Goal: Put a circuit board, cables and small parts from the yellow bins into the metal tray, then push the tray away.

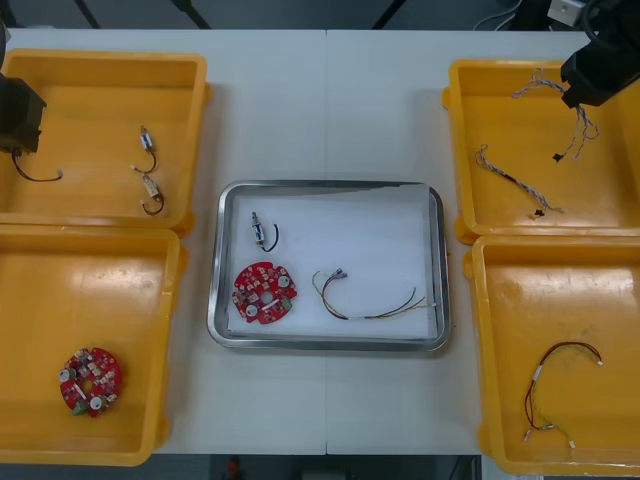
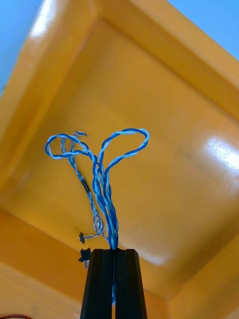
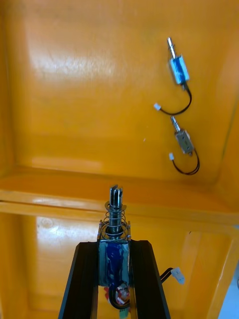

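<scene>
My left gripper (image 3: 114, 246) is shut on a small metal part (image 3: 115, 214) with a spring and holds it above the far left yellow bin (image 1: 100, 65); the part's black lead (image 1: 35, 176) dangles below the gripper (image 1: 18, 118). My right gripper (image 2: 114, 254) is shut on a twisted blue and white cable (image 2: 104, 174), raised over the far right yellow bin (image 1: 500, 75), where its loops (image 1: 580, 125) hang from the gripper (image 1: 598, 72). The metal tray (image 1: 330, 186) holds a red circuit board (image 1: 264, 293), a small metal part (image 1: 263, 233) and a red and yellow cable (image 1: 372, 302).
Two more small metal parts (image 1: 148, 148) (image 1: 152, 192) lie in the far left bin. Another twisted cable (image 1: 512, 180) rests in the far right bin. The near left bin (image 1: 30, 260) holds a circuit board (image 1: 90, 381); the near right bin (image 1: 600, 260) holds a red and black cable (image 1: 555, 385).
</scene>
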`<state>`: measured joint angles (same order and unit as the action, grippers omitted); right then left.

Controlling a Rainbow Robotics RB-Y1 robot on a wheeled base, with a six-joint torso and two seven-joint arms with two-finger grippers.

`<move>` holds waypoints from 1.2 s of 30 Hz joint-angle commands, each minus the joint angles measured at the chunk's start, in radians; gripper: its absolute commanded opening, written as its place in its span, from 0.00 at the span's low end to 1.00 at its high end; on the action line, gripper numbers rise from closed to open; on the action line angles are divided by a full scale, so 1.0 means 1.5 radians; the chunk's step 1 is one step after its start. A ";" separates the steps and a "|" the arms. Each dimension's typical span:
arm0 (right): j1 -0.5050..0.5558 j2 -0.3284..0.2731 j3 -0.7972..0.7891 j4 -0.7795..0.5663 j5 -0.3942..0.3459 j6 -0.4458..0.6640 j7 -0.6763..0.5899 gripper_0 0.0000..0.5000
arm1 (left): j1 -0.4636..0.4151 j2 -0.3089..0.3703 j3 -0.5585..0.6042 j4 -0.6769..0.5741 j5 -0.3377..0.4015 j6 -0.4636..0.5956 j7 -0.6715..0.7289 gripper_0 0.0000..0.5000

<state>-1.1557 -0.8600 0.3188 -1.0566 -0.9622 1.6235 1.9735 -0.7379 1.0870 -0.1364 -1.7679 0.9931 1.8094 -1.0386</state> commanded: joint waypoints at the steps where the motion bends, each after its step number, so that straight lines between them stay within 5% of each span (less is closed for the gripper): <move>1: 0.036 -0.025 -0.058 -0.094 0.002 0.036 -0.011 0.00 | 0.012 -0.016 0.031 -0.032 -0.006 0.034 0.072 0.00; 13: 0.106 -0.006 -0.091 -0.279 -0.015 0.104 -0.036 0.00 | 0.013 -0.098 0.030 -0.099 -0.018 0.074 0.258 0.00; 17: 0.124 0.011 -0.091 -0.330 -0.025 0.105 -0.049 0.00 | 0.015 -0.138 0.024 -0.133 -0.060 0.074 0.306 0.00; 36: 0.154 0.121 0.045 -0.481 -0.005 0.101 -0.079 0.00 | 0.015 -0.141 0.004 -0.147 -0.074 0.074 0.313 0.00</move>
<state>-0.9216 -0.7240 0.3399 -1.7441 -0.9922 1.7746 1.8886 -0.7238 0.8747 -0.1287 -1.9607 0.8900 1.9119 -0.5091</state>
